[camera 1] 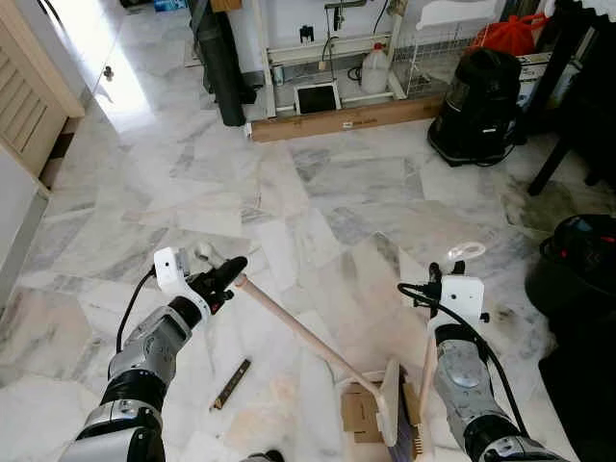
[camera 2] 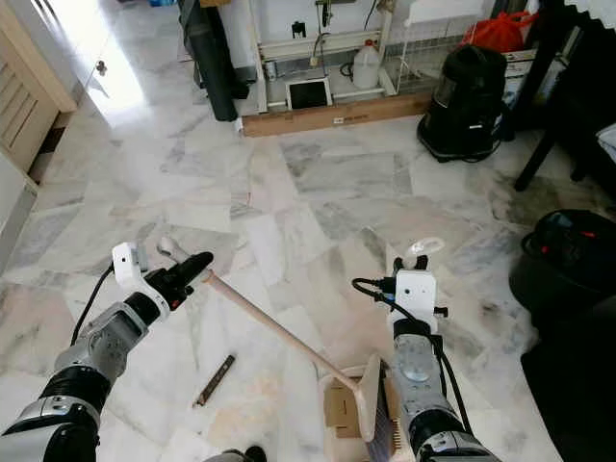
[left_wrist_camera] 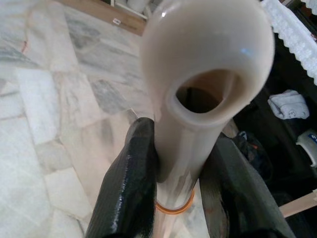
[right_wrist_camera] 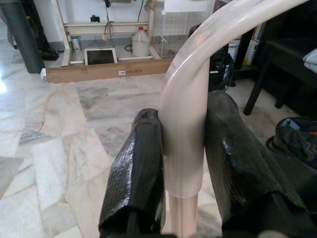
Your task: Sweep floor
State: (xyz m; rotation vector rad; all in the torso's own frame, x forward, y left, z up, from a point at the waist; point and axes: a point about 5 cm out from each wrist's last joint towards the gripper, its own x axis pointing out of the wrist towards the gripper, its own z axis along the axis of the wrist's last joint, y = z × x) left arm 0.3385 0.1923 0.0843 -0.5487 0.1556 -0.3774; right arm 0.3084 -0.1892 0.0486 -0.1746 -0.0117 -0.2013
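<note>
My left gripper (camera 1: 229, 272) is shut on the cream plastic end (left_wrist_camera: 208, 64) of a long wooden handle (camera 1: 308, 334). That handle slants down to a pale broom head (camera 1: 389, 402) on the floor between my arms, with brown cardboard scraps (camera 1: 358, 412) beside it. My right gripper (camera 1: 448, 271) is shut on the cream looped top (right_wrist_camera: 185, 114) of a second handle (camera 1: 426, 371), which drops to a dustpan (camera 1: 416, 443) beside the broom head. Black fingers (right_wrist_camera: 133, 173) press that tube from both sides.
A short dark stick (camera 1: 231, 383) lies on the marble floor near my left arm. A black vacuum cleaner (camera 1: 478, 93) and a long cardboard box (camera 1: 346, 118) stand at the back. A black bin (camera 1: 582, 269) is at the right, and a wooden door (camera 1: 29, 91) at the left.
</note>
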